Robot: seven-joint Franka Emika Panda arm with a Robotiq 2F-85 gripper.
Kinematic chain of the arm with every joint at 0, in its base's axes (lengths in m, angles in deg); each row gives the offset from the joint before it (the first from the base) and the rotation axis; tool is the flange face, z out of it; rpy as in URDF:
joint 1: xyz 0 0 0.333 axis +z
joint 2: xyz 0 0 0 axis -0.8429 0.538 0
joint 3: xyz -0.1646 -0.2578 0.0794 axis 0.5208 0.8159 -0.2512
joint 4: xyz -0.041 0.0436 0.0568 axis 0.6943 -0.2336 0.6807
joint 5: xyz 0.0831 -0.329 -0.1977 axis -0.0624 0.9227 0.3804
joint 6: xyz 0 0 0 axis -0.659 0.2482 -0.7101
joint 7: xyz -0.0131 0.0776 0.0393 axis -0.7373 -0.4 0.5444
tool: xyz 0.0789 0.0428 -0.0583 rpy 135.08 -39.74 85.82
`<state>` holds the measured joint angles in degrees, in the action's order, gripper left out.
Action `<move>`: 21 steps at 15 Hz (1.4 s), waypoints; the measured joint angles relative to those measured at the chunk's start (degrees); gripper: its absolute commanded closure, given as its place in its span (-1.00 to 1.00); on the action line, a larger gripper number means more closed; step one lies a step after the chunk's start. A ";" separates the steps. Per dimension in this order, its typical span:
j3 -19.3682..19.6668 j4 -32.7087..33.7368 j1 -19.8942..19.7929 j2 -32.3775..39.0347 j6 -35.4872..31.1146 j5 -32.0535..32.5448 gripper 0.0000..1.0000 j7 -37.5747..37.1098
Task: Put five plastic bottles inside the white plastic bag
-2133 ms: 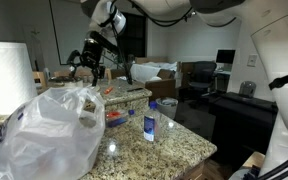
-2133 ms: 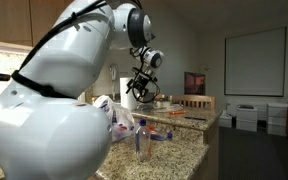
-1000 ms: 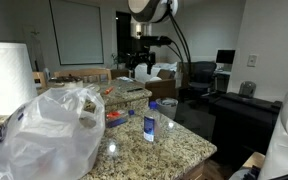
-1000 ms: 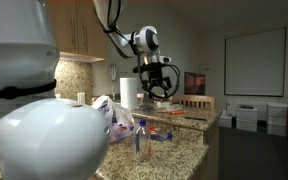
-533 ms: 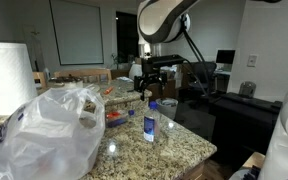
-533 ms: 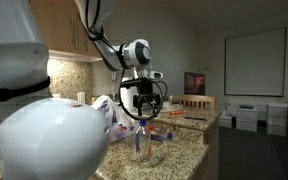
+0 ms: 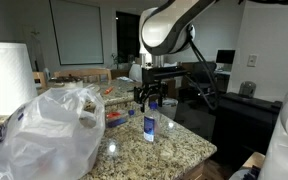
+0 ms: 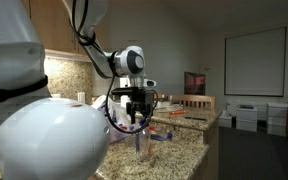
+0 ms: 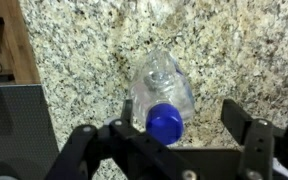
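Granite counter [image 7: 189, 148], seen in both exterior views, carried every object. The white arm [image 7: 169, 30] reached down over its middle. The bag [image 7: 44, 135] [image 8: 108, 112], white and crinkled, lay on the near end of the counter, its mouth toward the arm; in an exterior view it showed just behind the bottle. A paper-towel roll [image 7: 9, 72] stood upright behind the bag. The gripper [image 7: 149, 97] hung directly above one bottle [image 7: 150, 126], which stood upright on the bare counter, near the bag but apart from it. In the wrist view the gripper [image 9: 160, 126] had its fingers [image 9: 246, 126] spread wide, one on each side of the bottle [image 9: 162, 85], touching neither the clear body nor the blue cap [image 9: 164, 123]. An exterior view placed the fingertips [image 8: 136, 118] at cap height.
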<state>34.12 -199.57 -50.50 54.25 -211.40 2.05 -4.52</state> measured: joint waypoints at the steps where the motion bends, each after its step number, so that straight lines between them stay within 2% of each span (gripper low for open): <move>1: -0.15 -0.24 0.00 0.00 -0.65 0.00 -0.05 -0.18; 2: -0.27 -0.41 -0.01 0.00 -1.24 0.00 0.06 -0.48; 8: -0.24 -0.37 -0.21 -0.11 -2.79 0.01 0.37 -1.17; 10: -0.07 -0.32 -0.30 -0.29 -2.79 0.01 0.75 -1.17; 14: 0.61 -0.22 -0.51 -0.35 -2.76 -0.01 0.72 -1.17; 17: 2.68 0.91 -0.51 -0.48 -2.71 -1.75 0.71 0.54; 21: 8.66 5.93 0.14 -1.31 -1.49 -11.41 0.72 14.15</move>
<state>42.78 -193.64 -50.36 52.94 -212.89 -9.37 9.63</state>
